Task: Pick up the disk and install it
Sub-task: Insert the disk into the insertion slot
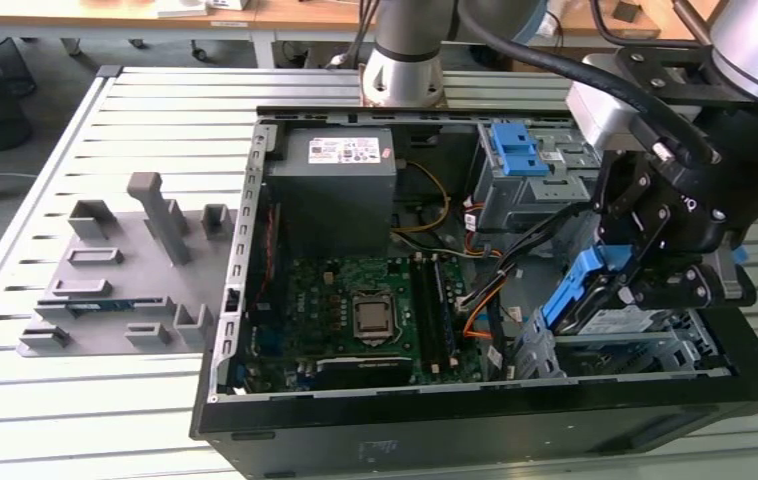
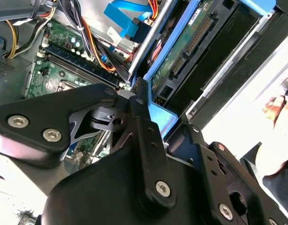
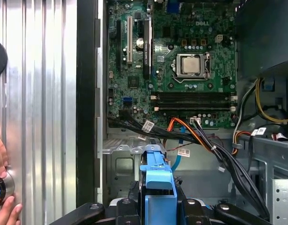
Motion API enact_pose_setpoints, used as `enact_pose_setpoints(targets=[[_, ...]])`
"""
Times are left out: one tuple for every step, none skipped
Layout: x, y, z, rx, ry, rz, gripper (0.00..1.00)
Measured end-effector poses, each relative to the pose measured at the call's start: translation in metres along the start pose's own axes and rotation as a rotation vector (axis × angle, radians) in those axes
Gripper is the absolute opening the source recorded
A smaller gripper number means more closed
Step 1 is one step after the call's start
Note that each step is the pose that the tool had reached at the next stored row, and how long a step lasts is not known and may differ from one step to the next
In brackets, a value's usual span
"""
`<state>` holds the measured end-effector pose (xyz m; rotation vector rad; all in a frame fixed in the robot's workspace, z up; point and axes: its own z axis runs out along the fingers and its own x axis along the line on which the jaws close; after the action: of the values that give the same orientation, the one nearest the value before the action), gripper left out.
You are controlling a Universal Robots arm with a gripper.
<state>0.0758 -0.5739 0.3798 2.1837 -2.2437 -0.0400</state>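
The gripper is closed on the disk, w/ a black finger on each side, so the disk can't slip out. The disk is up in the air and tipped, not flat. It hangs right over the metal drive bay in the corner of the open PC case, at the exterior view's right. I think it's tipped so one end can meet the bay first. As far as I can tell it isn't sitting in the bay yet. In the first wrist view the blue carrier sticks out from between the fingers & points at the bay, w/ the green board further on. The wires run just beside the bay, prob. kept to one side so they don't block it. The big grey box w/ a white sticker sits at the far end of the case, well apart from the disk. Two bare blue tabs sit on another cage near it. The case lies flat on the slatted table w/ its side off, so the arm can reach in from above. A person's hand is on the table beside the case, on something round. It may be a stop button, but I can't tell.
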Motion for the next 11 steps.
enact_pose_setpoints(targets=[[0.0000, 0.0000, 0.0007, 0.0000, 0.0001, 0.000, 0.36], [0.0000, -0.0001, 0.0014, -0.0001, 0.0001, 0.000, 0.36], [0.0000, -0.0001, 0.0022, -0.0001, 0.0000, 0.000, 0.36], [0.0000, -0.0001, 0.0029, -0.0001, 0.0000, 0.000, 0.36], [0.0000, -0.0001, 0.0037, -0.0001, 0.0001, 0.000, 0.36], [0.0000, -0.0002, 0.0044, -0.0001, 0.0001, 0.000, 0.36], [0.0001, -0.0002, 0.0053, -0.0001, 0.0000, 0.000, 0.36], [0.0001, -0.0002, 0.0061, -0.0002, 0.0000, 0.000, 0.36], [0.0001, -0.0002, 0.0069, -0.0002, 0.0001, 0.000, 0.36], [0.0001, -0.0003, 0.0077, -0.0003, 0.0001, 0.000, 0.36], [0.0001, -0.0003, 0.0086, -0.0002, 0.0001, 0.000, 0.36]])
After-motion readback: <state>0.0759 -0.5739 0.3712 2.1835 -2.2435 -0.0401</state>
